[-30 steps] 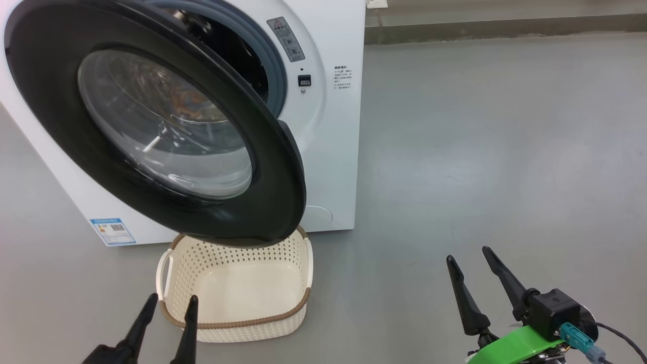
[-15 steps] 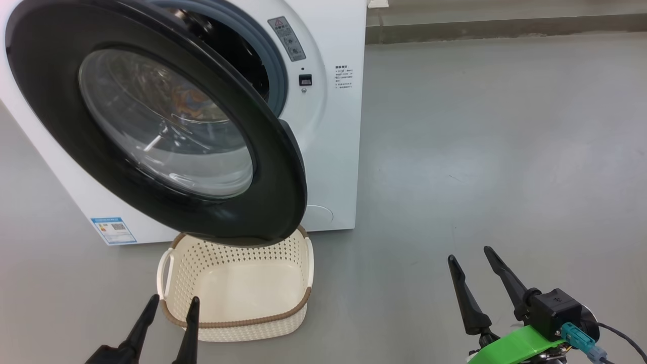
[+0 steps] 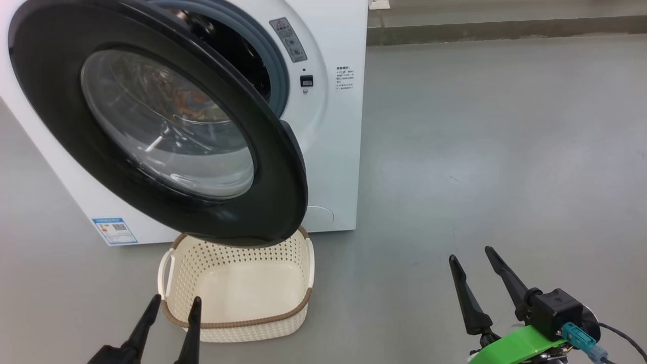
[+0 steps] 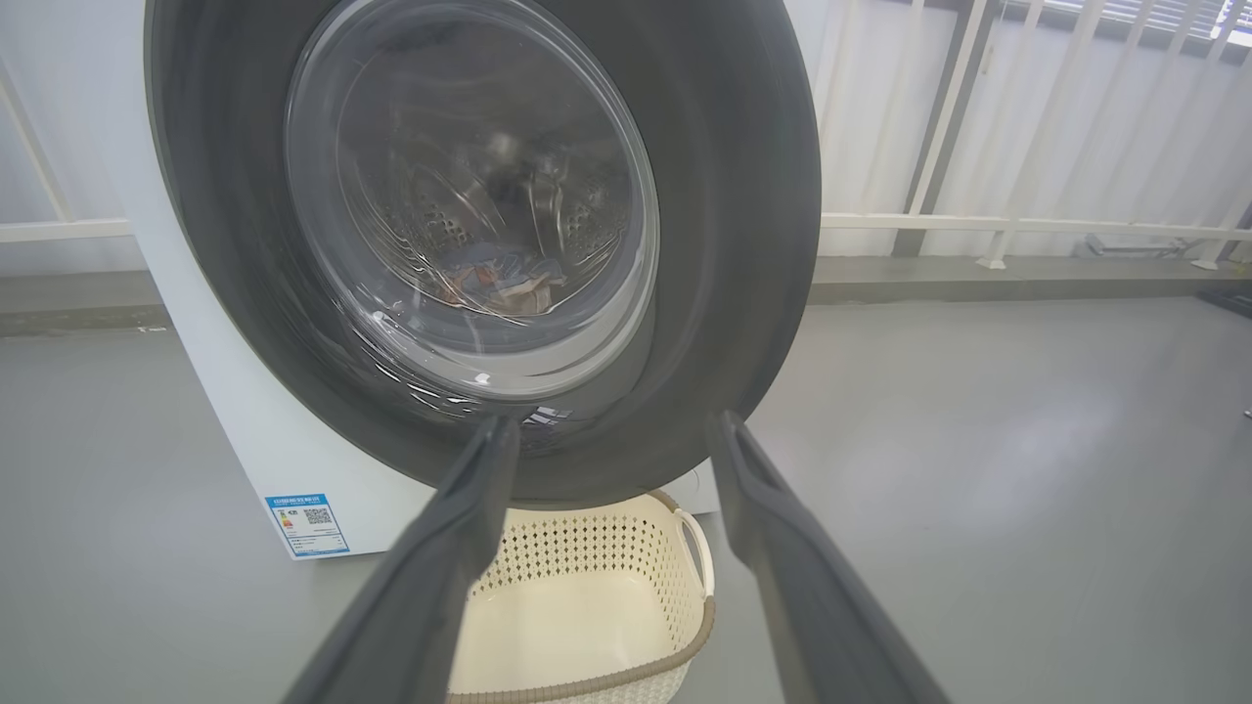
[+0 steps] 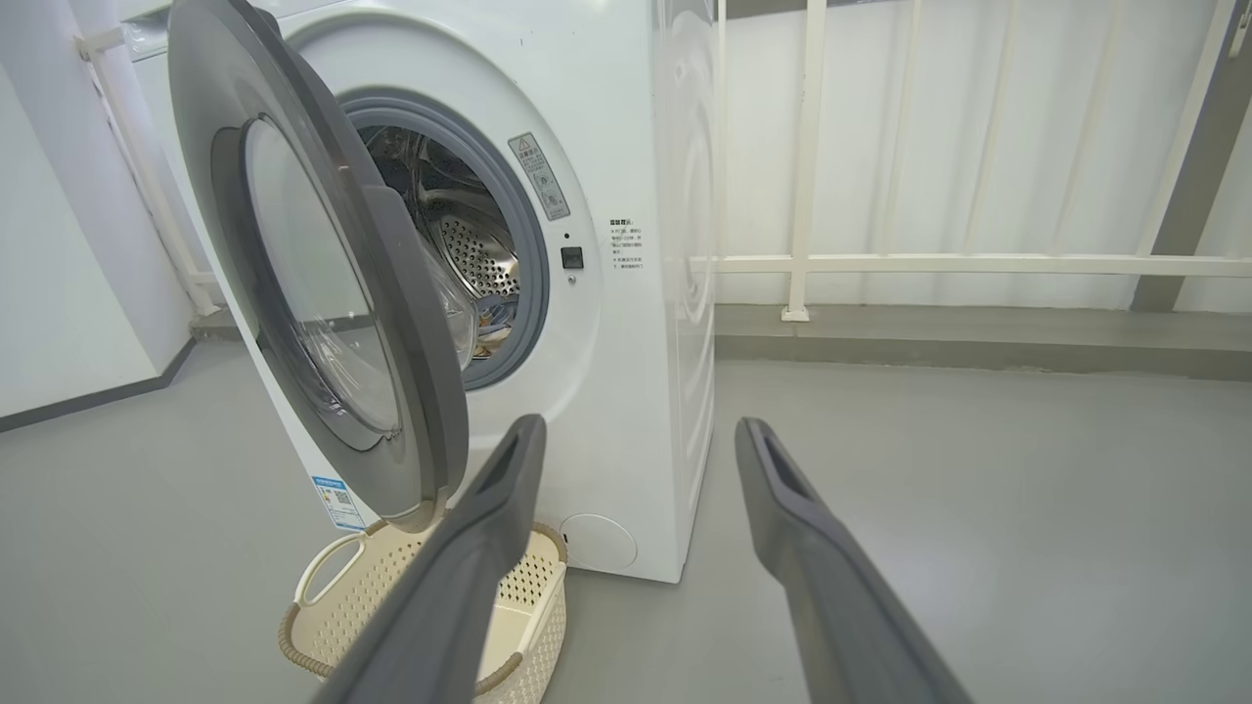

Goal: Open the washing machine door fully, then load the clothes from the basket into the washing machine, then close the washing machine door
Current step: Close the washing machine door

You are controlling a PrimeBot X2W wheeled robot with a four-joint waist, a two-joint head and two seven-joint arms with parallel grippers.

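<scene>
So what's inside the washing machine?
Clothes, blue with orange bits, lie at the bottom of the shiny drum with little holes, seen through the door glass. The door's black rim hides part of the drum, so I can't tell how many.

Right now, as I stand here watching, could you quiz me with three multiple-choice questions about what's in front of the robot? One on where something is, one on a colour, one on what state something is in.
1. Where is the basket?
A. On a table.
B. Inside the drum.
C. On the floor, under the open washing machine door.

2. What colour is the door's wide rim?
A. Black.
B. Red.
C. Yellow.

3. What state is the left claw in?
A. Shut on a shirt.
B. Open, holding nothing.
C. Shut on a basket handle.

Answers:
1 C: it sits on the grey floor with the door's lower edge over its back.
2 A: the rim is glossy black all round.
3 B: its two fingers stand apart with nothing between them.
</scene>
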